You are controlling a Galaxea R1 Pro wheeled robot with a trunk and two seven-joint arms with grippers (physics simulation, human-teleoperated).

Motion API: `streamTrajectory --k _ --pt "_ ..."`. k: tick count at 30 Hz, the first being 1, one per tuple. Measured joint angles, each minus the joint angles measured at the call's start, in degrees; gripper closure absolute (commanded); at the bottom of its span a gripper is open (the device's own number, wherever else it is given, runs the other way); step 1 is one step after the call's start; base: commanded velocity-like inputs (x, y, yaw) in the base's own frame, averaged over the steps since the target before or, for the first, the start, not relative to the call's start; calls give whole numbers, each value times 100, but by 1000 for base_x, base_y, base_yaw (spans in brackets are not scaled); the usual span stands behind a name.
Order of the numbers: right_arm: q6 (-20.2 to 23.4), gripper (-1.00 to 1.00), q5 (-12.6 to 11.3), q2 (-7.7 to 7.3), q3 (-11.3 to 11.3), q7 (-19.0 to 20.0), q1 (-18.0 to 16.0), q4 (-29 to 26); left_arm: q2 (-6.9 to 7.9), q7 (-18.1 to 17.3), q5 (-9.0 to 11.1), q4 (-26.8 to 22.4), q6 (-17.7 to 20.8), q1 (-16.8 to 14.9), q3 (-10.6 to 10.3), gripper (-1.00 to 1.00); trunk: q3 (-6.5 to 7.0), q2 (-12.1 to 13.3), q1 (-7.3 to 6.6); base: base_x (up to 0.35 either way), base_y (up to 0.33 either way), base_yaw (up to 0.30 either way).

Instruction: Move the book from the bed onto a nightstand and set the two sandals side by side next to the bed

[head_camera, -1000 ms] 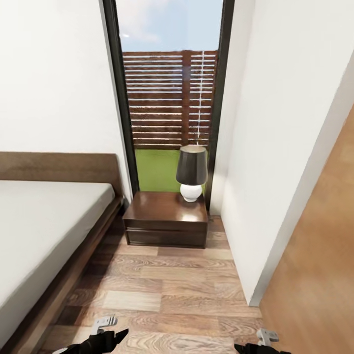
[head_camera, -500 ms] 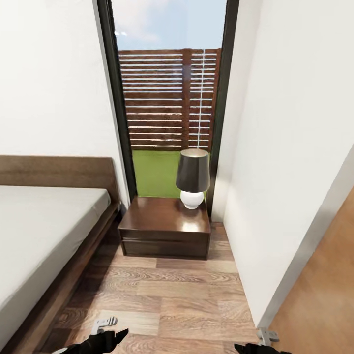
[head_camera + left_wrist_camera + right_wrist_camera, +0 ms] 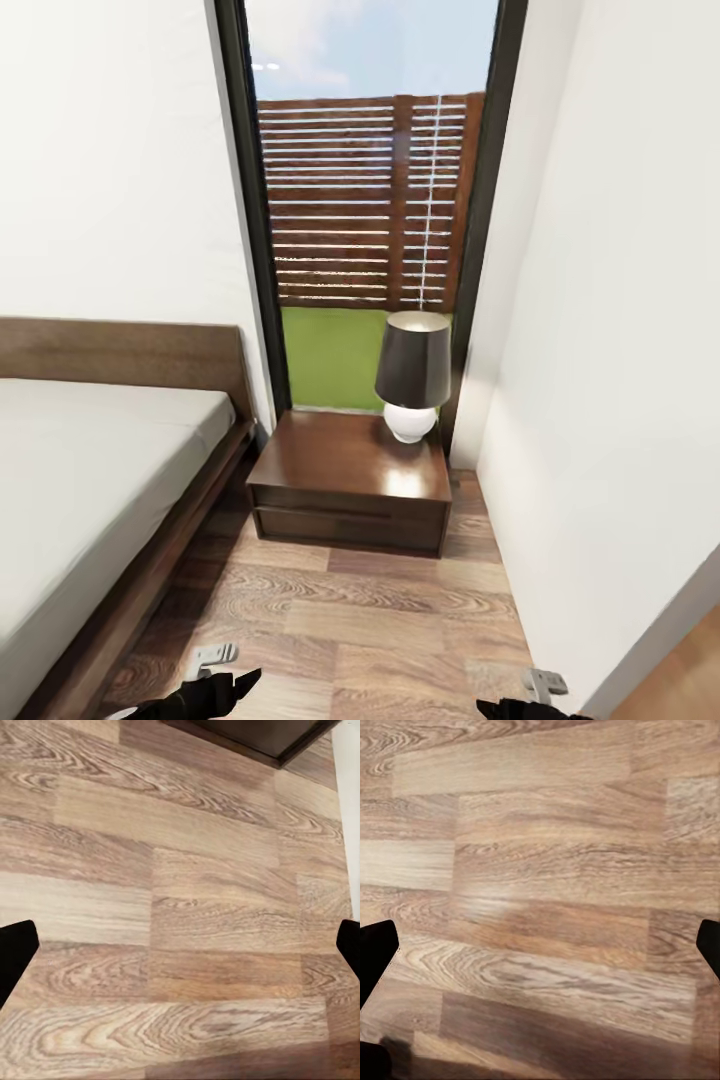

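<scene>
Ahead, at the end of the aisle: the nightstand (image 3: 350,482) stands against the window, between the bed (image 3: 90,480) on the robot's left and the white wall (image 3: 610,400) on its right; a lamp (image 3: 412,374) sits on its back right corner, the rest of its top bare
Key relation: the nightstand lies straight forward of both arms and well apart from them; its long side runs across the view, front drawers facing the robot
Nearer arm: about even, judging by the head view; the left gripper (image 3: 205,690) is on the bed side, the right gripper (image 3: 530,702) on the wall side
Left gripper: in the left wrist view its 2 fingertips (image 3: 13,952) sit at opposite edges, so it is spread wide and holds nothing, over plank floor (image 3: 180,915) with a dark cabinet corner (image 3: 262,736) at the far edge
Right gripper: likewise wide and holding nothing over floor in the right wrist view
Book and 2 sandals: I cannot place them; the visible mattress part is bare
Cut off: the bed's left and near parts; both grippers at the head view's lower edge
Judgement: the search probably calls for turning toward the bed
</scene>
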Motion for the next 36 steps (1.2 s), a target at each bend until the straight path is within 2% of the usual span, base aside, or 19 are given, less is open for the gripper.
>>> streamTrajectory --k 12,24,36 --pt "0 -100 0 1 1 1 -2 0 1 0 -1 4 2 0 1 -100 0 0 1 58 -35 260" --pt "0 -100 0 2 0 0 0 3 1 1 0 2 2 0 0 -100 0 0 2 133 -93 54" --pt "0 -100 0 0 1 -7 1 6 2 -8 0 4 6 0 1 -100 0 0 2 2 -1 272"
